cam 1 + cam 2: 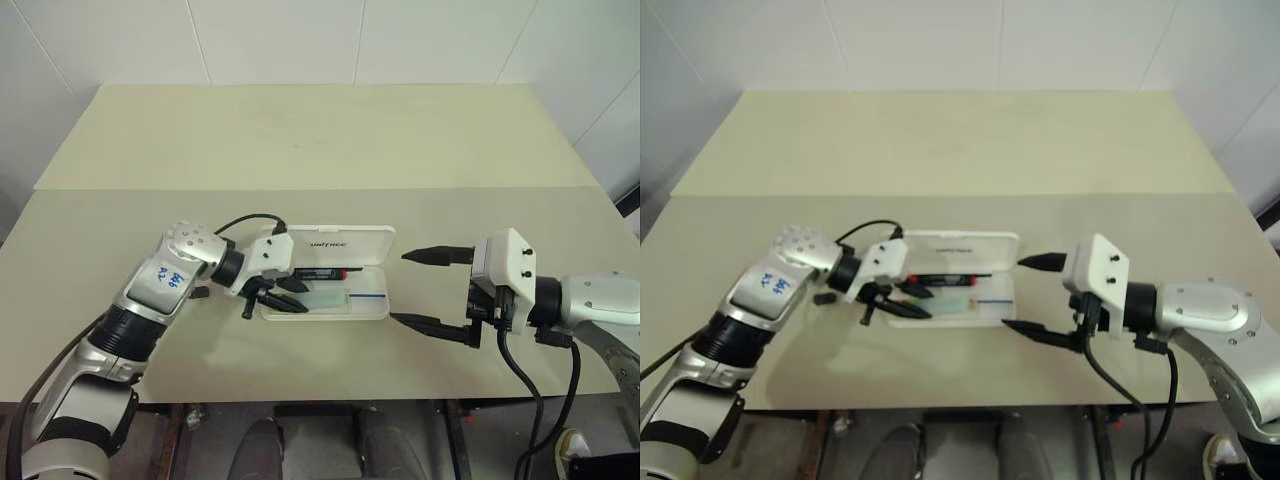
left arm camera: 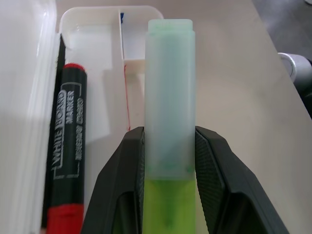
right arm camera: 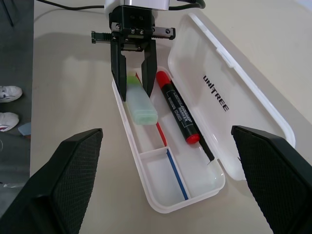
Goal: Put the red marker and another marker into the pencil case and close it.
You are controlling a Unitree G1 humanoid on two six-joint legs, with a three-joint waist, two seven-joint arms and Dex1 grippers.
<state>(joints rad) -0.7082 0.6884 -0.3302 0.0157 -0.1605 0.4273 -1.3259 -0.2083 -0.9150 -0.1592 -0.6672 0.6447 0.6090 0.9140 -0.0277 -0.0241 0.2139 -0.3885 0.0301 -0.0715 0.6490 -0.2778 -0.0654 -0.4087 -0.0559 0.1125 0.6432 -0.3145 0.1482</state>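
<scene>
Overhead, a beige table (image 1: pixel 300 140) meets white wall panels (image 1: pixel 280 40); left gripper (image 3: pixel 133 83) pinches green marker (image 3: pixel 140 105), right gripper (image 1: pixel 432 288) seemingly wide.

The pencil case (image 3: pixel 214 92) is smooth, glossy white plastic, faintly translucent at its lid, with black printed lettering. The green marker (image 2: pixel 169 92) has a frosted, translucent plastic cap over a brighter green body. The red marker (image 3: pixel 178 107) is plastic with a matt black printed barrel and shiny red ends. The left end effector (image 3: pixel 133 73) has black plastic fingers (image 2: pixel 214 175) with finely textured, rubbery-looking pads. The worktop (image 1: pixel 320 140) is matt, pale and smooth.
</scene>
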